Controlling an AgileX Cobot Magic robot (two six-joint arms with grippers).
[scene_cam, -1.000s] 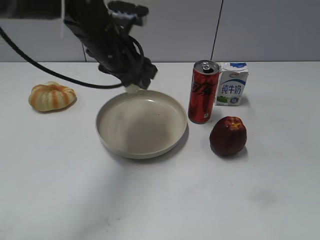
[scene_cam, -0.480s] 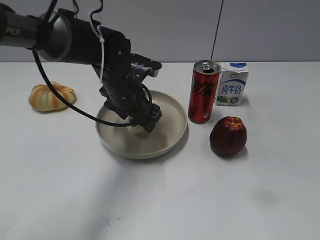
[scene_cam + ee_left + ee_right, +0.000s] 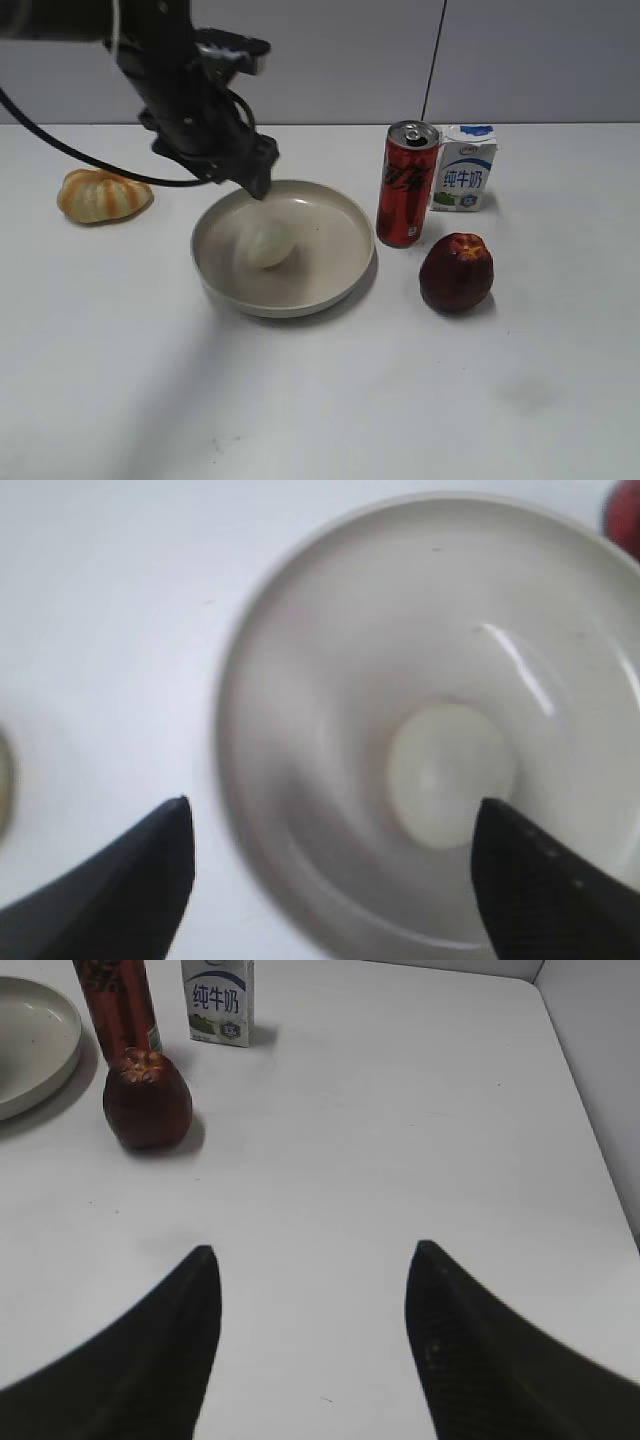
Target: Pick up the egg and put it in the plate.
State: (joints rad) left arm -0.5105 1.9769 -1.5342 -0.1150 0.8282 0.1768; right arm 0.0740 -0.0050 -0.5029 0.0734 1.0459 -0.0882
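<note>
Looking at how things sit compared with half a second back, the big change is that the egg (image 3: 269,244) is now lying loose in the plate (image 3: 345,271), a bit left of the middle, while the left gripper (image 3: 257,183) has let go and pulled up and back toward the plate's far-left rim. A moment ago that gripper was down inside the plate with the egg between its fingers, so this looks like the release just happened. In my book that means the task is basically done; what's left is the arm clearing away and the egg not rolling, though it looks a little blurred so it may be settling. From the left wrist view the gripper (image 3: 330,880) is spread wide, holding nothing and touching nothing, with the egg (image 3: 447,772) sitting below between the two fingers and clear of both. The right gripper (image 3: 312,1340) is also open and empty, hanging over bare desk (image 3: 400,1140) well away from the plate (image 3: 30,1040), near the dark red fruit (image 3: 147,1098).
</note>
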